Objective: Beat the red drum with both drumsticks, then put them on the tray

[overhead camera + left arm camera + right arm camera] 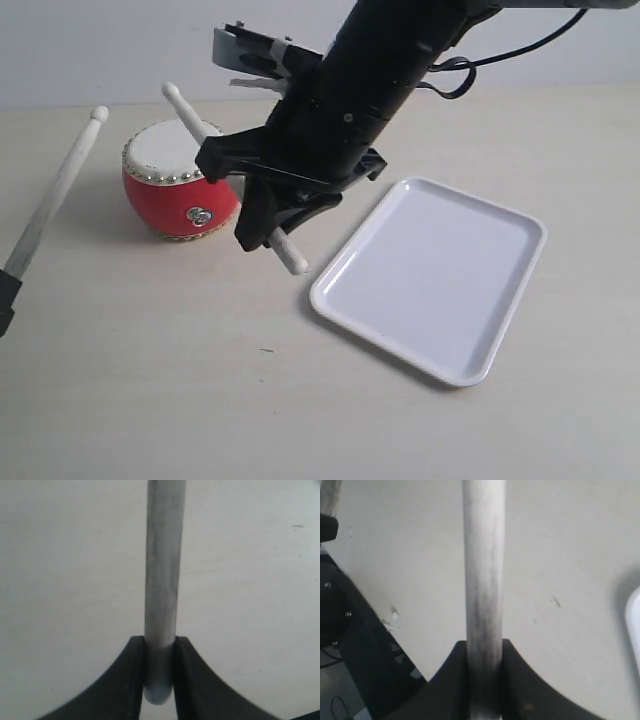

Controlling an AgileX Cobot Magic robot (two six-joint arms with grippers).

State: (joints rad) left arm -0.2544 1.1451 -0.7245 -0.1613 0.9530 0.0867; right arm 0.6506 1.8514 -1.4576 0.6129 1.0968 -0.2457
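Observation:
The red drum stands upright on the pale table, left of centre. My right gripper is just right of it and shut on a drumstick. That stick slants up over the drum's right side, with its tip above the skin's far edge. My left gripper is at the left edge, shut on the other drumstick, which points up and away, left of the drum and clear of it. Each wrist view shows a stick clamped between dark fingers. The white tray lies to the right with nothing on it.
The right arm's black body and a looping cable hang over the table's back middle. Dark equipment with wires fills one corner of the right wrict view, and the tray's rim shows at its opposite edge.

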